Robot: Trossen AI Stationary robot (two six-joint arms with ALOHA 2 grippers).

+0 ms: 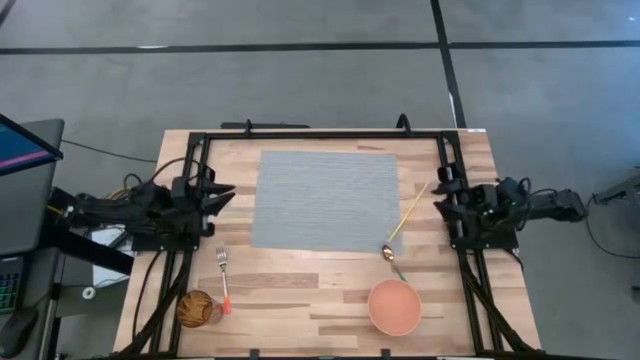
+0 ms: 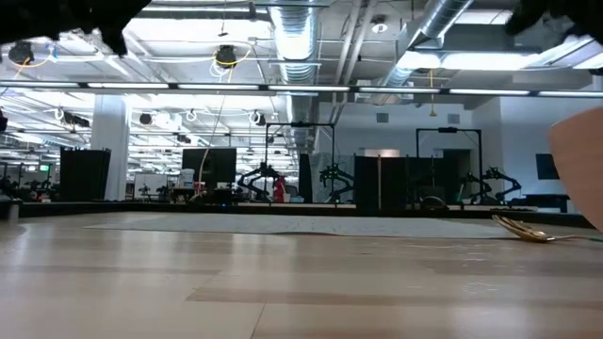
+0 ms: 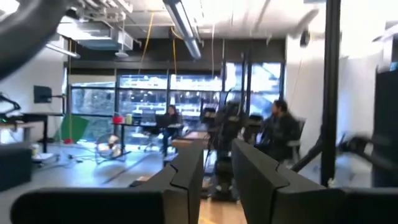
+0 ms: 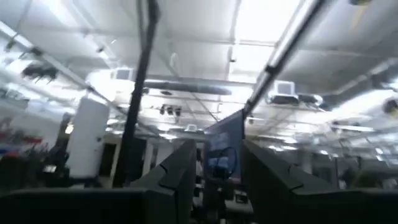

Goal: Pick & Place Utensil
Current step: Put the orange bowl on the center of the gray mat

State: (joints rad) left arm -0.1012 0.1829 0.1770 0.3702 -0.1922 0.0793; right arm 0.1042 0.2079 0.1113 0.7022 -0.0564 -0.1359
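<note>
Spoon (image 1: 404, 226) near right gripper (image 1: 441, 192)

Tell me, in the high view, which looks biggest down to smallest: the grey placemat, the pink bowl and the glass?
1. The grey placemat looks far the biggest, covering much of the table's middle.
2. The pink bowl comes next.
3. The glass looks smallest, a bit smaller across than the bowl.
</note>
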